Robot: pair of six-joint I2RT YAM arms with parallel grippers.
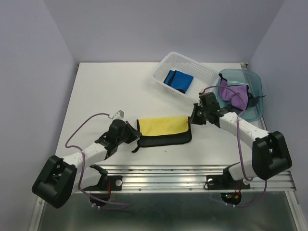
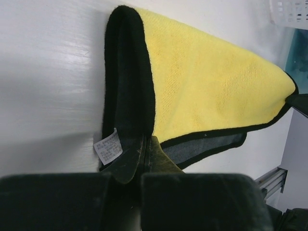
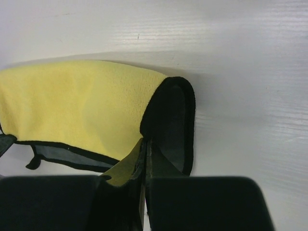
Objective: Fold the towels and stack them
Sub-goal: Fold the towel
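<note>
at the middle of the table the yellow towel lies folded once, with the left fingers clenched on its left end and the right fingers clenched on its right end. the fold looks half done, and the next move likely calls for bringing the held edge down toward the front edge and letting go. three towels show: one yellow, one blue towel in the one white basket, and one purple towel in the one teal bin.

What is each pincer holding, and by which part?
Both hold the yellow towel: left pincer pinches its left folded end, right pincer its right folded end.
</note>
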